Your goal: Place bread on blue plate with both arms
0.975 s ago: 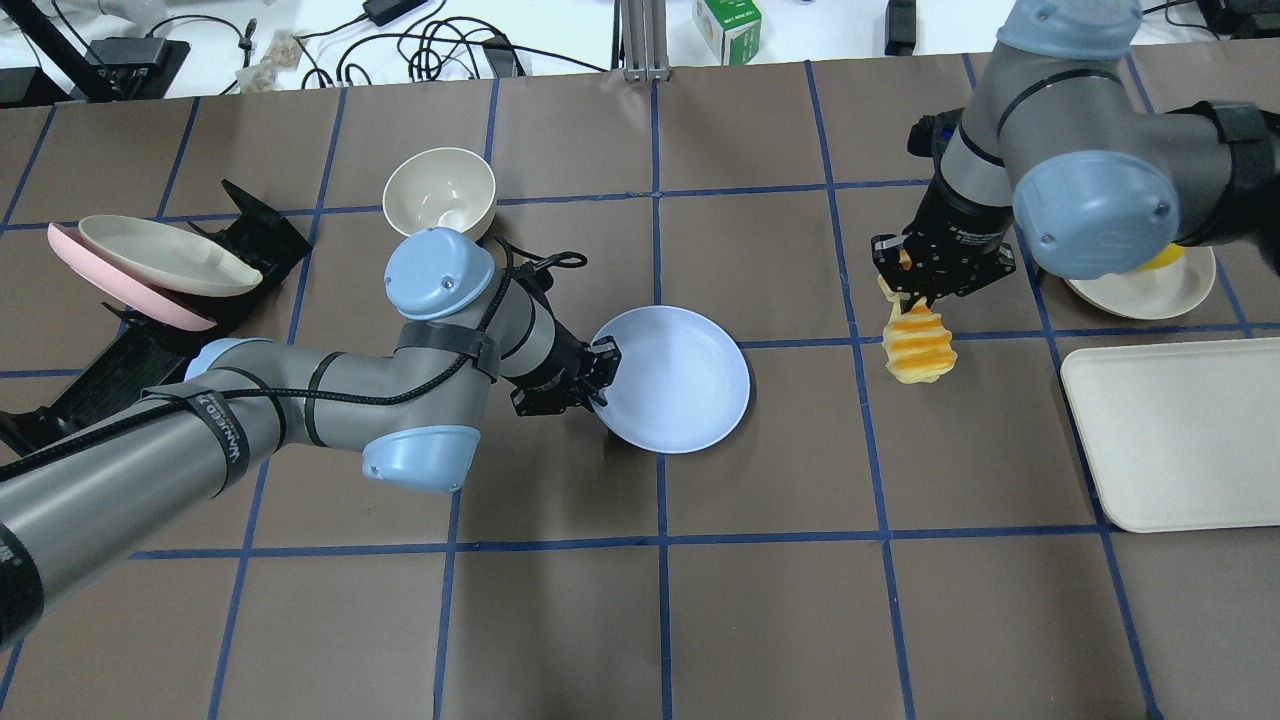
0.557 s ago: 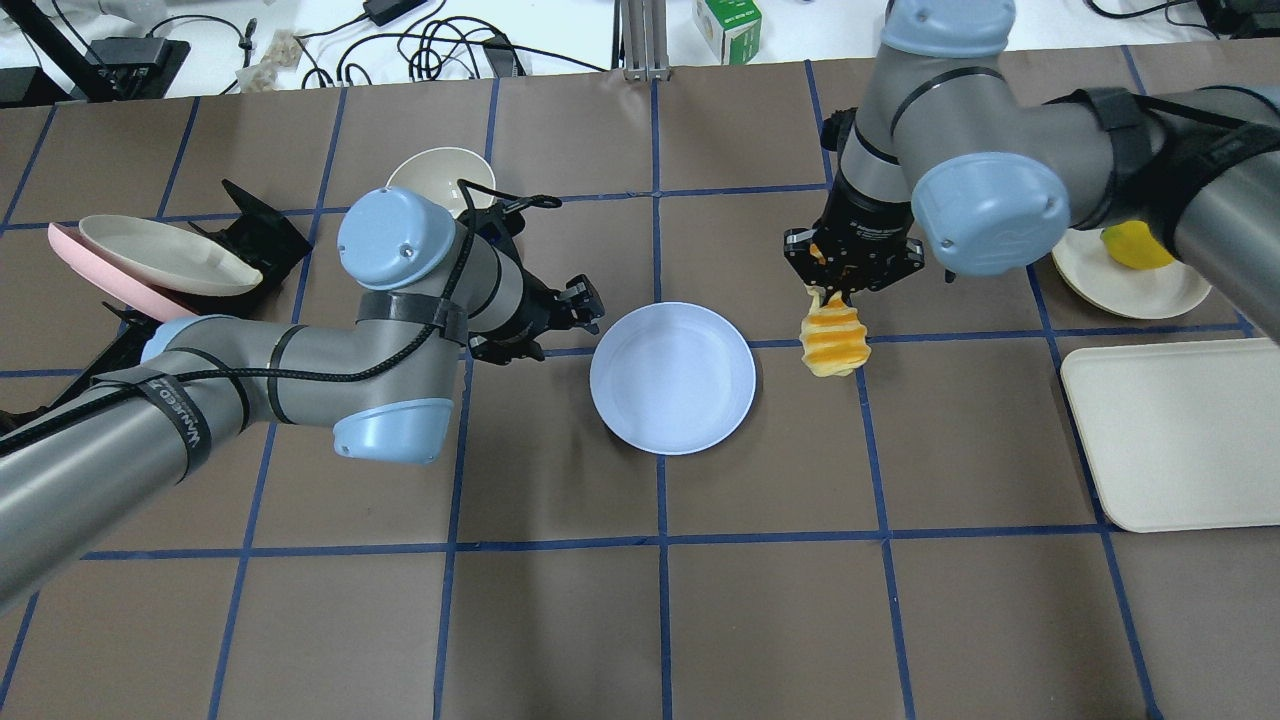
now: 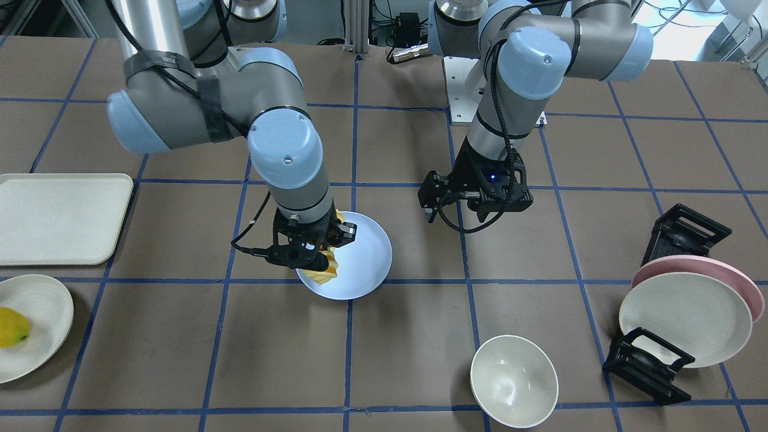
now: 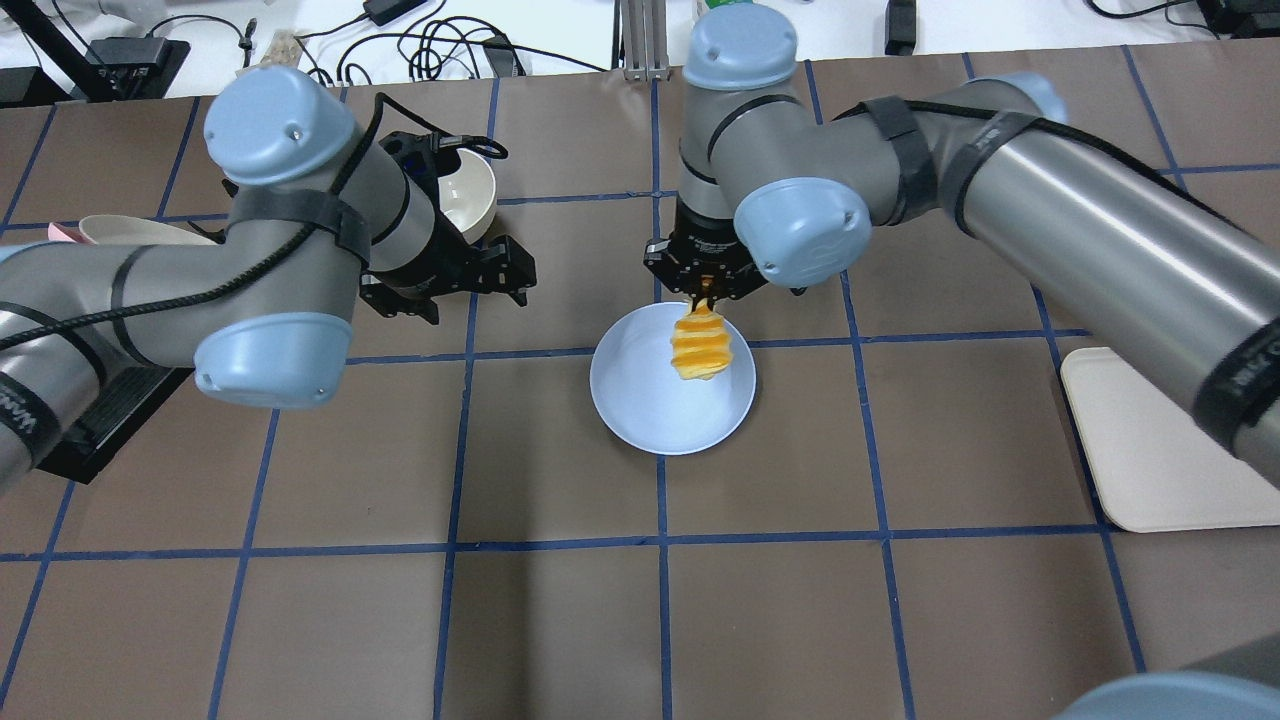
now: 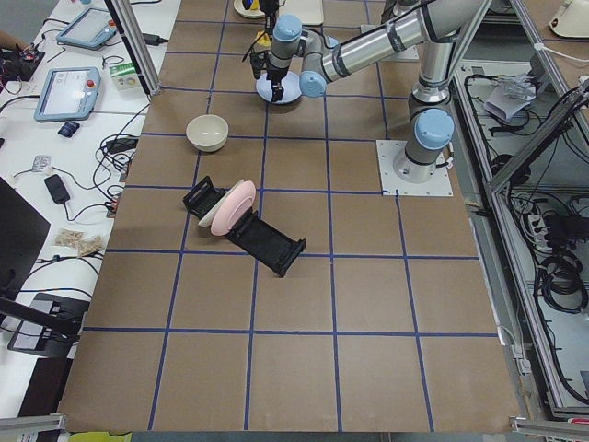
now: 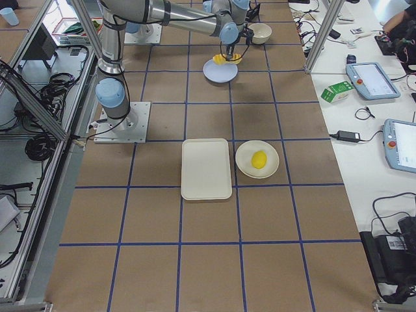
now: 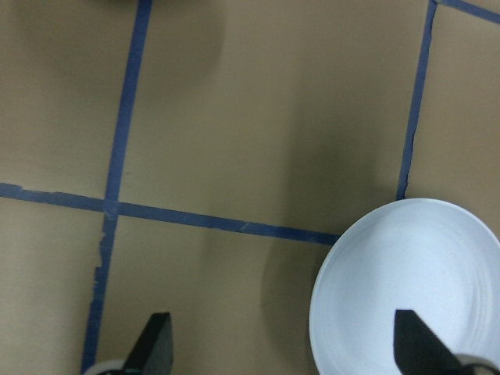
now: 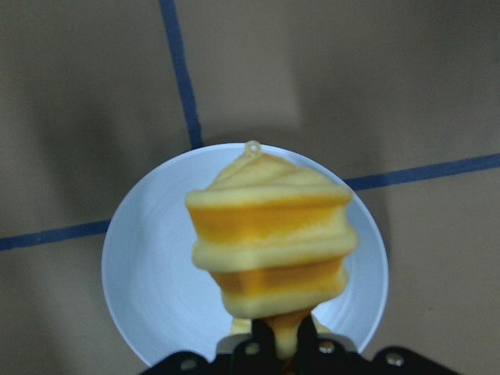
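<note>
The bread (image 4: 700, 347), a ridged yellow-orange loaf, hangs end-down from my right gripper (image 4: 705, 292), which is shut on its top end. It hangs over roughly the middle of the blue plate (image 4: 640, 400). In the right wrist view the bread (image 8: 269, 242) sits above the plate (image 8: 148, 273); in the front view the bread (image 3: 321, 273) looks just above or touching the plate (image 3: 366, 258). My left gripper (image 4: 522, 280) is open and empty, to the left of the plate and apart from it. The left wrist view shows its spread fingers (image 7: 152, 348) and the plate (image 7: 406, 273).
A cream bowl (image 4: 470, 195) stands behind the left wrist. A black rack (image 3: 648, 360) holds a pink and a cream plate (image 3: 684, 318). A cream tray (image 4: 1170, 440) lies at the right. A yellow fruit (image 3: 12, 327) lies on a cream plate (image 3: 42, 306).
My right arm has carried the bread leftward from beside the plate to over it. My left gripper has let go of the plate's rim and drawn back to the left.
</note>
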### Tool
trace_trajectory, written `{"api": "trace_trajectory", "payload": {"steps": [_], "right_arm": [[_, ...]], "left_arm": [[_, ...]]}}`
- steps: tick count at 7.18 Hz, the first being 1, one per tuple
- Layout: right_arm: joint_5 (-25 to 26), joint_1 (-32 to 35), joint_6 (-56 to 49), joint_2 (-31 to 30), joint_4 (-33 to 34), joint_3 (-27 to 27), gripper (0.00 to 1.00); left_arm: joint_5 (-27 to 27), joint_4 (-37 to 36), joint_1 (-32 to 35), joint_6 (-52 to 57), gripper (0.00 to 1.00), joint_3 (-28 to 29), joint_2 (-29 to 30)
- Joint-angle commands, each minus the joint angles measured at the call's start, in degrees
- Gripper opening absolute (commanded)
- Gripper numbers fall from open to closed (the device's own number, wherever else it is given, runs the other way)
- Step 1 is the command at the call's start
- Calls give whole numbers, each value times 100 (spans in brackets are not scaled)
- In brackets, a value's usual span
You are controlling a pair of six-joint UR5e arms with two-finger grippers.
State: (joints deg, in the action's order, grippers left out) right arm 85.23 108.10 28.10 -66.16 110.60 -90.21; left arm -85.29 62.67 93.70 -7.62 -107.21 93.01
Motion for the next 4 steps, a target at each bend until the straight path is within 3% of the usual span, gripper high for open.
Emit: {"api": "trace_trajectory", "payload": {"steps": [1, 3, 4], "right_arm": [[-164, 290, 598, 366, 304, -6, 0], [-209, 282, 608, 411, 313, -137, 0], [-218, 273, 609, 402, 330, -329, 0]], "left_arm": [[-374, 1915, -350, 1232, 100, 1039, -335], [-366, 2817, -484, 1646, 100, 1849, -371], [-522, 2829, -458, 1710, 100, 1835, -363]]}}
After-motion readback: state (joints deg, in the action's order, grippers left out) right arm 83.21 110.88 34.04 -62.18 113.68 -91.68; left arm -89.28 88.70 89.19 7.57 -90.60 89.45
